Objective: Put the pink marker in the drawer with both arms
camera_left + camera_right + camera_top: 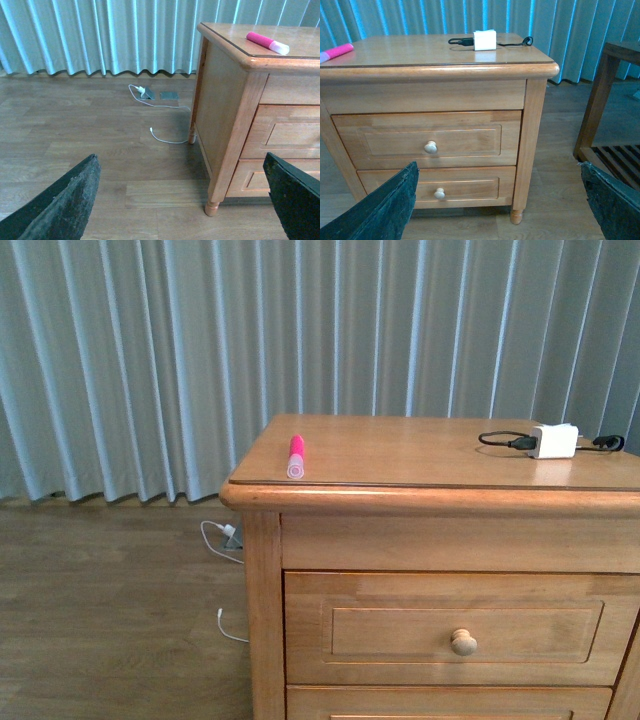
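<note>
The pink marker [296, 455] lies on top of the wooden cabinet near its front left corner, pale cap toward me. It also shows in the left wrist view [267, 42] and at the edge of the right wrist view [336, 51]. The drawer [460, 628] is shut, with its round knob [463, 642] in the middle; it shows in the right wrist view [425, 139] too. My left gripper [182, 200] is open and empty, low over the floor, left of the cabinet. My right gripper [500, 200] is open and empty, in front of the cabinet. Neither arm shows in the front view.
A white charger block [554, 441] with a black cable lies on the cabinet top at the right. A lower drawer [437, 187] sits below. A white cable [160, 107] lies on the wood floor by the curtain. A dark wooden table leg [592, 107] stands right of the cabinet.
</note>
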### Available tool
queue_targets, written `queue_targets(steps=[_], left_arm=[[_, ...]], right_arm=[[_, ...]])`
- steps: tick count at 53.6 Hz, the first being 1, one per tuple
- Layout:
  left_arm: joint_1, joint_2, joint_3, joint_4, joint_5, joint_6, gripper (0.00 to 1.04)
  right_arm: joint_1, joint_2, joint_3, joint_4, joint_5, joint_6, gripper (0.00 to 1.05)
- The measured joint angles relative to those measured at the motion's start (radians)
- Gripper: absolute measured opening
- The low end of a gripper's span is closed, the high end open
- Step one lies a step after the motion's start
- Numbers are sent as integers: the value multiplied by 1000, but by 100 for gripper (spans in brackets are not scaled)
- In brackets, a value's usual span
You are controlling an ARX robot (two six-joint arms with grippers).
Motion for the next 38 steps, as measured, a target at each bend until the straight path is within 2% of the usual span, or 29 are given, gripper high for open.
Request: queue_targets(steps=[38], left_arm=[[0, 0, 0, 0, 0, 0, 99]], right_arm=[[0, 0, 0, 0, 0, 0, 96]])
